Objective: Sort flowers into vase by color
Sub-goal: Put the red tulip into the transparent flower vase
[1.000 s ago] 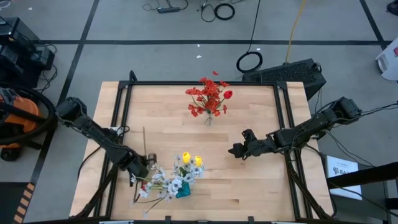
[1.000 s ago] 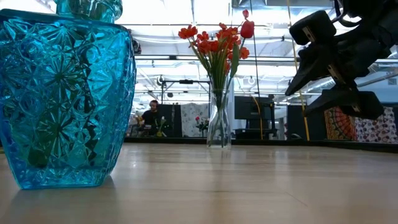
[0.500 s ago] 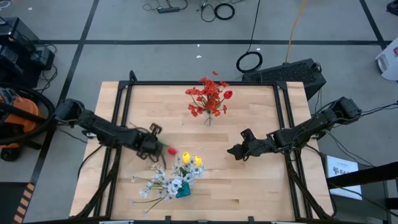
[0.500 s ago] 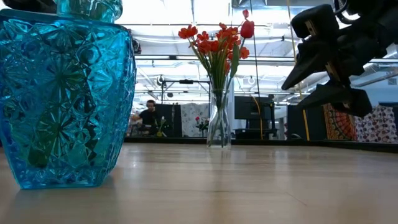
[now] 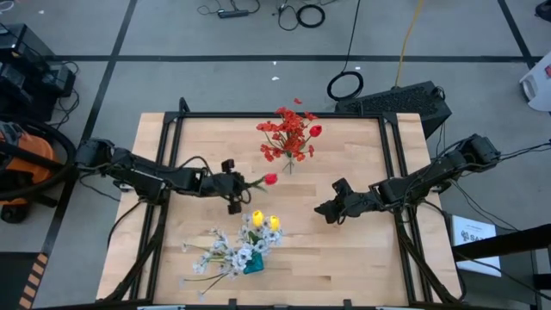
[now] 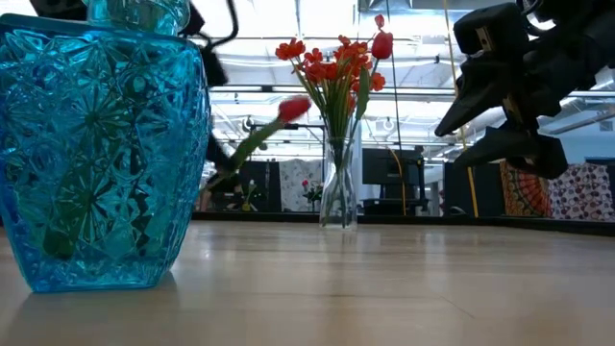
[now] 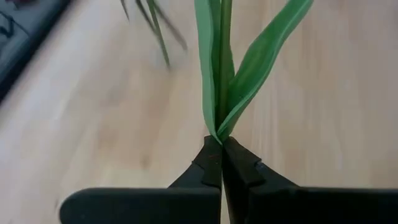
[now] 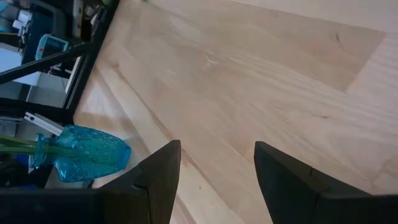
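A pale wooden table (image 5: 344,258) in a black frame stands on a grey floor strewn with cables, and the low view looks past it into a long workshop hall. From above, the left gripper (image 5: 234,183) sits over the middle of the table with its jaws pressed together on the green stem of a single red bud (image 5: 270,179), whose head lies just beyond the fingertips, toward the clear glass vase (image 6: 338,187) of red sprays (image 5: 289,134) at the far edge. Only the left wrist view shows the grip itself: the two dark fingers (image 7: 211,163) meet on the base of the stem, and long green leaves (image 7: 249,68) fan out straight ahead of the jaws. The low view adds what the others hide: the bud (image 6: 293,108) hangs in the air, its stem slanting down toward the blue cut-glass vase (image 6: 101,154). From above, that vase shows only as a blue patch under the white-lavender sprays (image 5: 225,255) and two yellow tulip buds (image 5: 265,220), on the near side of the left jaws. The right gripper (image 5: 324,210) waits over the right half of the table, its jaws spread, with bare wood between its fingers (image 8: 155,177) in the right wrist view and the blue vase (image 8: 84,154) off to one side.
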